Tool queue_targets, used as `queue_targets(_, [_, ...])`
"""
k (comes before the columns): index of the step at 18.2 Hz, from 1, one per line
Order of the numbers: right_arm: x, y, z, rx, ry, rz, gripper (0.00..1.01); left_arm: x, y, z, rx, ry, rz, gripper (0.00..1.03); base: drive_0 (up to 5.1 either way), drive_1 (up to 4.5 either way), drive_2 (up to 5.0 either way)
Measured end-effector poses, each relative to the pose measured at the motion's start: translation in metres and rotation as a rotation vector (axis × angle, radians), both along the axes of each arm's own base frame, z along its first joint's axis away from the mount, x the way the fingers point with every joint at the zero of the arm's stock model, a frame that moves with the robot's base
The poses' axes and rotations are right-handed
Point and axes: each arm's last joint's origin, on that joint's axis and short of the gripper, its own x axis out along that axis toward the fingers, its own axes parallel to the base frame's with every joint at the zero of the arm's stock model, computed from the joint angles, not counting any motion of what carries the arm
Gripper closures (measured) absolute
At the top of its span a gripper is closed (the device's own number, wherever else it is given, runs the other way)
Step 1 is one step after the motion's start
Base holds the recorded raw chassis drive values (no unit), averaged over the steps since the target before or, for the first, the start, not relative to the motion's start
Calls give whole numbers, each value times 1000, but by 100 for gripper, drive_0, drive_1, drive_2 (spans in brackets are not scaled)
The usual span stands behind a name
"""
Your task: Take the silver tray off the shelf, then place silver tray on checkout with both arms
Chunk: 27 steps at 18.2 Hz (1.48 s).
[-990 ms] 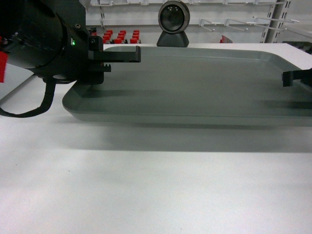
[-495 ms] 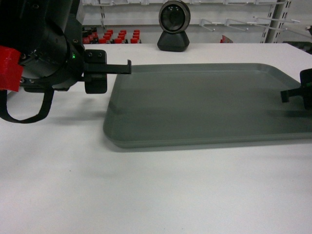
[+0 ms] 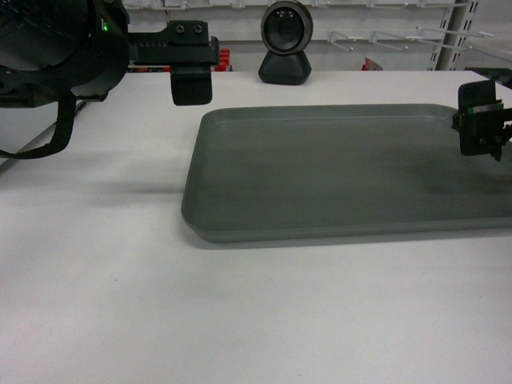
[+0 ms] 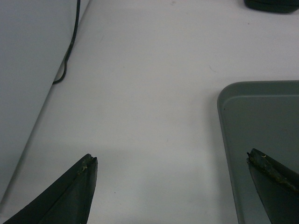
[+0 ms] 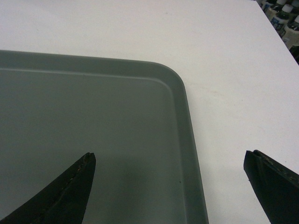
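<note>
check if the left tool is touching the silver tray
Apart. The head view shows the left tool raised above the white table, clear of the silver tray; the left wrist view shows its fingers spread, holding nothing.

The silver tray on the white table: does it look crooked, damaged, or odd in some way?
Nothing stands out. The silver tray lies flat on the checkout, empty, with no visible dent. Both claws are open and clear of it: the left claw beyond its left end, the right claw above its right end.
</note>
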Motion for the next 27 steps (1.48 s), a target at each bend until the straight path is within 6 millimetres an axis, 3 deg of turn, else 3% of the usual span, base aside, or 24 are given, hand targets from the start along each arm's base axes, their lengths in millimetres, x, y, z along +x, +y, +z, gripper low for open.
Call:
queue_targets(2, [-6, 1, 9, 43, -39, 18, 3, -4, 5, 8, -15, -48, 7, 5, 0, 0, 0])
queue_targets(6, [-29, 0, 60, 155, -205, 40, 3, -24, 22, 51, -79, -242, 25, 5, 0, 0, 0])
queue_targets(9, [-71, -2, 99, 264, -325, 61, 3, -54, 46, 71, -90, -332, 92, 5, 0, 0, 0])
queue_targets(10, [-83, -1, 106, 239, -383, 24, 10, -61, 52, 76, -88, -363, 115, 5, 0, 0, 0])
queue_targets(11, [-99, -4, 105, 198, -402, -18, 19, -67, 58, 81, -92, -414, 95, 8, 0, 0, 0])
queue_targets(12, [-123, -6, 93, 164, -381, -28, 32, -81, 72, 79, -83, -479, -12, 20, 0, 0, 0])
queue_targets(15, [-161, -8, 72, 136, -337, -37, 60, -117, 94, 46, -36, -471, -108, 47, 0, 0, 0])
queue_targets(16, [-180, -6, 72, 133, -350, -28, 74, -128, 100, 28, -22, -458, -118, 62, 0, 0, 0])
queue_targets(19, [-207, -5, 72, 131, -421, -21, 100, -145, 109, 2, -17, -444, -123, 89, 0, 0, 0])
queue_targets(21, [-212, -9, 53, 127, -407, -32, 100, -156, 114, -10, -16, -450, -122, 101, 0, 0, 0])
queue_targets(23, [-217, -19, 31, 126, -367, -29, 100, -166, 118, -24, -16, -440, -123, 102, 0, 0, 0])
queue_targets(27, [-228, -20, 17, 127, -398, -29, 100, -182, 132, -38, -13, -446, -105, 102, 0, 0, 0])
